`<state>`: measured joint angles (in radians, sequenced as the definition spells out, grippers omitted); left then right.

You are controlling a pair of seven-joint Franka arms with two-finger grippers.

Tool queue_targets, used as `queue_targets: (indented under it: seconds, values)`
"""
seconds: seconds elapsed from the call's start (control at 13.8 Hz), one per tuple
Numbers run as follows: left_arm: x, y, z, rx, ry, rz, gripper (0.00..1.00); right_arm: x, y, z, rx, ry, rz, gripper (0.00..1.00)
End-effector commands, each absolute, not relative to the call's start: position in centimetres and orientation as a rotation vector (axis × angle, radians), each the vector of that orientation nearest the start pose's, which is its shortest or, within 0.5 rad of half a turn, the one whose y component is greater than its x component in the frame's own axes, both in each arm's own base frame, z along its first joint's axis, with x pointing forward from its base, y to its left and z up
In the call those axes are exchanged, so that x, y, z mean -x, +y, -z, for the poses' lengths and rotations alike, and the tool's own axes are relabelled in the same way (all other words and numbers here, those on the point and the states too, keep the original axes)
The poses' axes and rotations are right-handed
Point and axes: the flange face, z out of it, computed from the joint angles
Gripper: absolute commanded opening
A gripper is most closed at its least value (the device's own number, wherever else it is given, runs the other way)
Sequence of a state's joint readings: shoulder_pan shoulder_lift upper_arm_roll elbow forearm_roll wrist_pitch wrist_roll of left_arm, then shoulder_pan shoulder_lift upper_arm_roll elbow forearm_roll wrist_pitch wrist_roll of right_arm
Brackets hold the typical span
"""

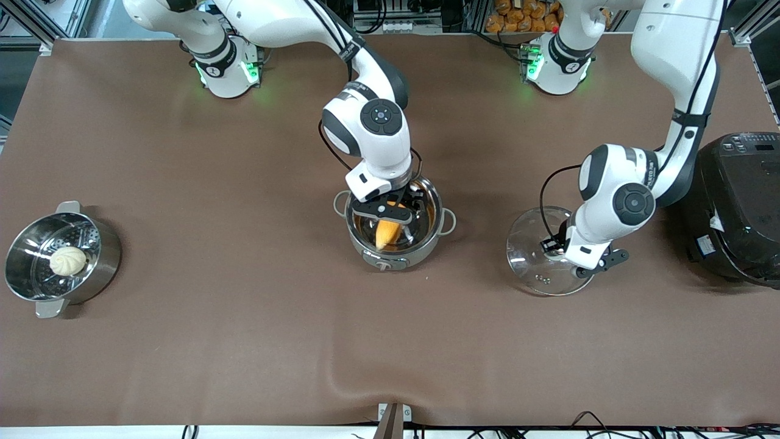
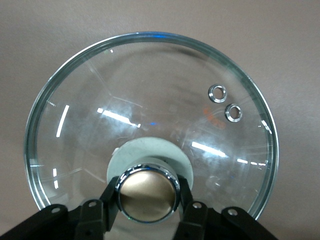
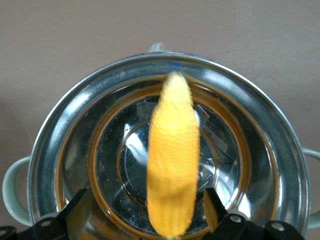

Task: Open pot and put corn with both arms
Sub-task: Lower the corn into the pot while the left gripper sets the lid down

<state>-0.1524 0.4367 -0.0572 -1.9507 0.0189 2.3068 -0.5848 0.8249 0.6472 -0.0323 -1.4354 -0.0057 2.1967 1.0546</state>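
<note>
Corn [image 1: 388, 231] hangs over the open pot [image 1: 394, 227] at mid-table, yet the right gripper [image 1: 390, 214] shows its fingers spread wide of the cob, so it looks free or barely held. It may land tilted against the rim. Toward the left arm's end, the left gripper [image 2: 148, 196] clamps the knob of the glass lid [image 1: 541, 251] just above the table [image 1: 244, 341]; a careless release could drop it.

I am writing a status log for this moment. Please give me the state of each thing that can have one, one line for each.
pot: open, lid off, upright on the table.
glass lid: held just above the table beside the pot, toward the left arm's end.
corn: over the open pot, between the right end effector's fingers.
left end effector: fingers on either side of the lid's knob.
right end effector: open, over the pot.
steamer pot: uncovered, a bun inside.
</note>
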Motion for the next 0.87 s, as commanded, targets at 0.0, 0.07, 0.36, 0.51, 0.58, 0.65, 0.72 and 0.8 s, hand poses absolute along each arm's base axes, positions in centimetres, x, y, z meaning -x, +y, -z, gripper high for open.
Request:
queue_targets:
  seconds: [0.0, 0.07, 0.36, 0.51, 0.58, 0.65, 0.72, 0.8]
  values:
    - [-59.9, -12.7, -25.5, 3.066, -0.526, -0.090, 0.36, -53.8, 48.9, -35.2, 3.046, 0.443, 0.124, 1.00]
    - [-59.7, -13.1, -25.0, 3.063, -0.518, -0.103, 0.97, -54.5, 47.5, -36.3, 3.067, 0.416, 0.109, 1.00]
    - [-59.5, -13.5, -25.1, 3.057, -0.532, -0.111, 1.00, -58.6, 38.5, -42.0, 3.090, 0.498, 0.053, 1.00]
    - [-59.7, -13.3, -27.2, 3.057, -0.537, -0.096, 1.00, -60.9, 32.9, -43.4, 3.122, 0.375, 0.033, 1.00]
    - [-60.0, -13.0, -29.1, 3.064, -0.534, -0.067, 1.00, -62.1, 29.7, -44.0, 3.135, 0.325, 0.021, 1.00]
    - [-60.1, -12.8, -31.6, 3.073, -0.537, -0.026, 1.00, -63.2, 26.4, -44.8, 3.139, 0.289, 0.018, 1.00]
    - [-60.0, -12.8, -33.5, 3.073, -0.527, -0.017, 1.00, -64.1, 23.1, -45.4, 3.150, 0.223, 0.001, 1.00]
    - [-60.0, -12.5, -36.3, 3.085, -0.487, 0.017, 1.00, -64.7, 19.9, -45.9, 3.162, 0.136, -0.028, 1.00]
